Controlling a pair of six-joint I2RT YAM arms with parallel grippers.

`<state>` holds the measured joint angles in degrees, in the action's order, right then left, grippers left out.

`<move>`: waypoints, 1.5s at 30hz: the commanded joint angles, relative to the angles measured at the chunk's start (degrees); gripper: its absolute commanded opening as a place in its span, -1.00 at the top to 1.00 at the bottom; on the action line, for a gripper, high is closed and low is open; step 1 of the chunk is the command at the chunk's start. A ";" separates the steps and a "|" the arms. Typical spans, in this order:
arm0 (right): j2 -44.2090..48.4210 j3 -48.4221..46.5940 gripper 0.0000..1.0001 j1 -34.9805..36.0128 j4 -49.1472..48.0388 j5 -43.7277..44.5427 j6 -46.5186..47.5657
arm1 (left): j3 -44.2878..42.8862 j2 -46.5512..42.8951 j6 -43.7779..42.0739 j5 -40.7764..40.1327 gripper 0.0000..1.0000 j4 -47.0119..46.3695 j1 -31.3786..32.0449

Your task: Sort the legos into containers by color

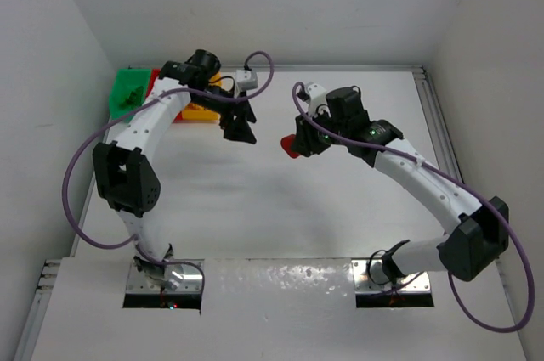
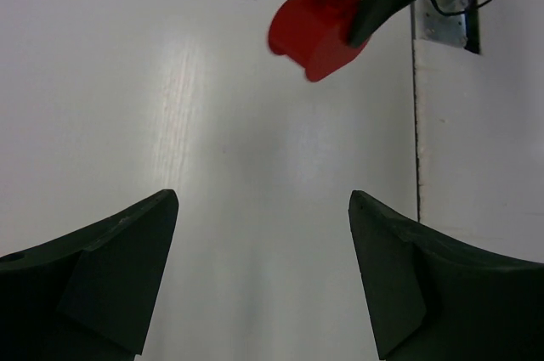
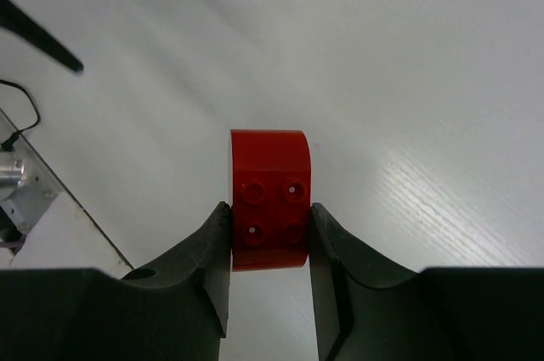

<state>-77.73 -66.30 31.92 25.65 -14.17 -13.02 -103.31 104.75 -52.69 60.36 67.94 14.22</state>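
A red lego (image 3: 269, 195) with four studs and one rounded end is pinched between the fingers of my right gripper (image 3: 269, 218), which is shut on it above the white table. The top view shows that red lego (image 1: 291, 146) at mid-table, in my right gripper (image 1: 297, 145). Just left of it hangs my left gripper (image 1: 241, 128), open and empty. The left wrist view has its wide-apart fingers (image 2: 119, 251) over bare table, with the red lego (image 2: 313, 28) ahead. The containers stand at the far left: green (image 1: 129, 92), red (image 1: 154, 81) and yellow-orange (image 1: 201, 113), partly hidden by the left arm.
White walls close in the table at the left, back and right. A metal rail (image 1: 429, 123) runs along the right edge. Both arm bases (image 1: 166, 280) stand at the near edge. A purple cable (image 1: 76, 183) loops beside the left arm.
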 commanded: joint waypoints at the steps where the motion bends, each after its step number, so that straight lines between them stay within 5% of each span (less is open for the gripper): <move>1: 0.92 -4.01 1.00 1.12 -5.16 -2.95 2.21 | 2.31 -5.69 -2.61 2.22 -0.61 -2.17 4.49; 12: 1.00 -2.08 1.00 2.71 -9.47 -3.76 0.45 | 4.87 -3.15 11.90 -1.56 -0.59 -15.20 8.46; 23: 2.50 -1.90 1.00 2.97 -11.06 -6.21 -1.13 | 4.52 -2.53 8.92 -2.62 -0.57 -13.45 9.16; 34: 1.80 -1.90 1.00 3.85 -12.90 -9.29 -1.57 | 3.38 -2.27 2.35 7.32 -0.54 -8.19 9.78; 42: 1.45 -1.90 1.00 3.85 -12.46 -9.29 -1.04 | 1.45 -1.22 -2.16 7.93 0.02 -2.91 9.86; 45: 1.45 -1.02 1.00 3.94 -13.69 -9.29 -1.75 | 1.09 -1.13 -1.72 8.46 0.61 -2.90 9.95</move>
<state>-76.93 -67.00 35.29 16.84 -21.69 -13.10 -100.01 103.28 -51.35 66.22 65.36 23.55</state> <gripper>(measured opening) 0.349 0.306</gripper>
